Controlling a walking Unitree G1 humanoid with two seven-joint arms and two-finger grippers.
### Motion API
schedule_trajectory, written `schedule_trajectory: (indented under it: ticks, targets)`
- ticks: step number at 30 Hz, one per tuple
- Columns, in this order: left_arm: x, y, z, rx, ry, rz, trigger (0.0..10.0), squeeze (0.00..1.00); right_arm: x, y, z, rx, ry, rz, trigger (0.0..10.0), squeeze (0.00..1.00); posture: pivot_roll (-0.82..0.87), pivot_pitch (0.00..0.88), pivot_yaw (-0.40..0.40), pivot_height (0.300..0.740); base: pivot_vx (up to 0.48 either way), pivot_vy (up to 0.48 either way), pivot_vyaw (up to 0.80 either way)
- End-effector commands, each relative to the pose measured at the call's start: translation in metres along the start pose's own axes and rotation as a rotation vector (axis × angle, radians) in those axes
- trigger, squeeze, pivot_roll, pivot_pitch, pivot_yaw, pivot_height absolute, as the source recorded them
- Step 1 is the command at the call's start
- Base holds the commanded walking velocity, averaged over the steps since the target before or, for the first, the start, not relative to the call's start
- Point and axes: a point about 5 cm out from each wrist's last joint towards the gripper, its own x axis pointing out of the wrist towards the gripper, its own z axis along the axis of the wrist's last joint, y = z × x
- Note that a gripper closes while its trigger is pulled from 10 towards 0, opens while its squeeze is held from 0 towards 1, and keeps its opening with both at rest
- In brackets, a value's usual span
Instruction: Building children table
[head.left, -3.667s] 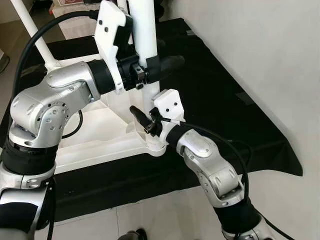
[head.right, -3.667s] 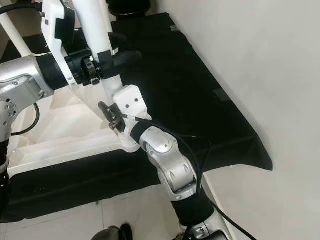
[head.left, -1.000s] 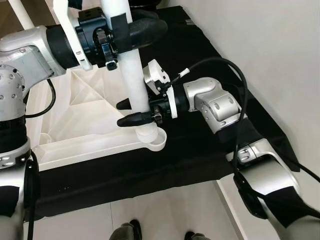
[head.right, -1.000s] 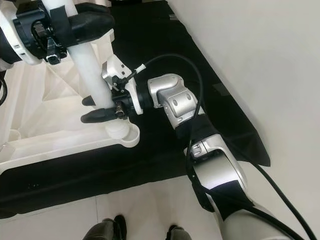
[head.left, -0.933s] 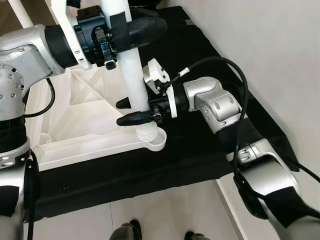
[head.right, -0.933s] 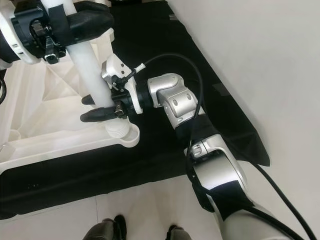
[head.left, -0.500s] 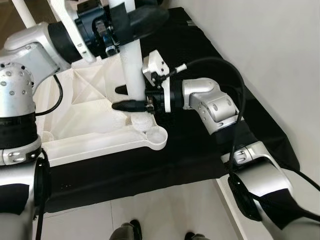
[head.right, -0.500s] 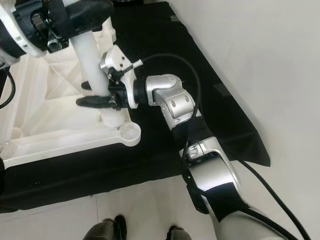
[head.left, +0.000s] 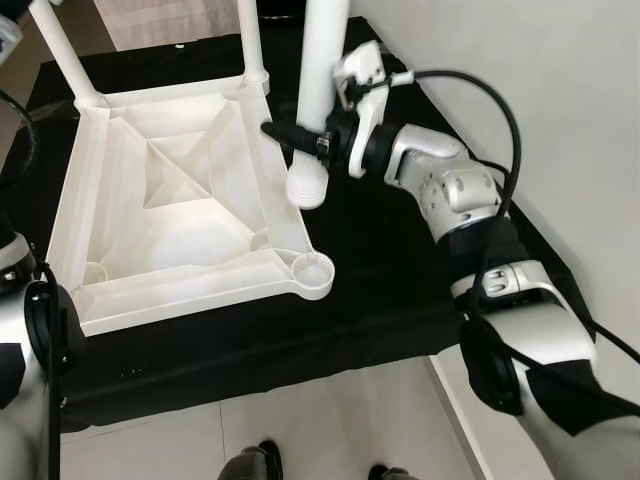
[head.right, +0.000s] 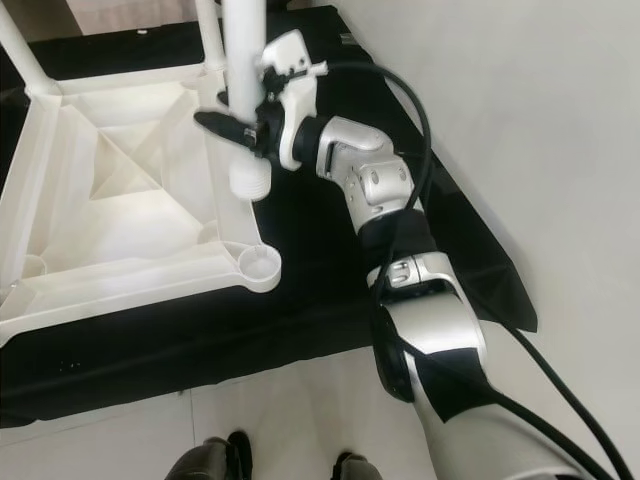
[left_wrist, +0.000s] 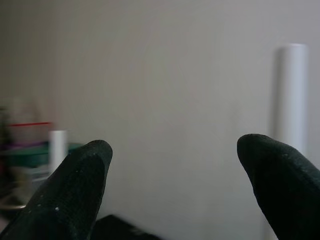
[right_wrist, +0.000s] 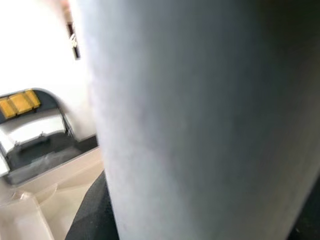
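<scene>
With the right gripper (head.left: 300, 135) clamped on the leg (head.left: 318, 90) and the left gripper (left_wrist: 175, 185) open, align the leg's threaded end squarely over the corner socket (head.left: 314, 270) before lowering.

tiled floor (head.left: 330, 420), black cloth (head.left: 380, 260), upturned white tabletop (head.left: 170, 215)

We seem to be in a plain room of a home, set up as a spot for putting furniture together: a black cloth (head.left: 380, 270) lies spread over a table on a pale tiled floor (head.left: 330, 425) right beside a bare white wall (head.left: 560, 110). On the cloth rests an upturned white plastic children's table top (head.left: 180, 210) with 2 legs (head.left: 60, 55) already standing in its far corners. In the right wrist view we can make out a dark folding chair with yellow pads (right_wrist: 30, 125) by a white wall.
</scene>
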Motion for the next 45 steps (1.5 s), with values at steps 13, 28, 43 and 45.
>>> schedule_trajectory:
  ticks: [13, 28, 43, 45]
  targets:
    - [-0.061, -0.029, -0.059, 0.007, 0.16, 0.08, 10.0, 0.0, -0.003, -0.02, 0.006, -0.014, -0.048, -0.18, 10.0, 0.0, 0.03, 0.192, -0.031, 0.74, 0.0, 0.0, 0.0]
    - [-0.131, -0.11, -0.132, -0.074, 0.529, -0.067, 10.0, 0.0, -0.002, -0.001, -0.001, -0.149, -0.032, 0.064, 10.0, 0.0, 0.04, 0.24, -0.031, 0.74, 0.0, 0.0, 0.0]
    - [-0.24, -0.199, -0.149, -0.295, 0.967, -0.225, 10.0, 0.0, -0.025, 0.039, -0.029, 0.023, -0.045, 0.571, 10.0, 0.0, 0.08, 0.354, -0.013, 0.74, 0.0, 0.0, 0.0]
    - [-0.244, -0.2, -0.149, -0.298, 0.954, -0.159, 10.0, 0.0, -0.035, 0.044, -0.028, 0.044, -0.065, 0.654, 10.0, 0.0, 0.09, 0.371, -0.001, 0.74, 0.0, 0.0, 0.0]
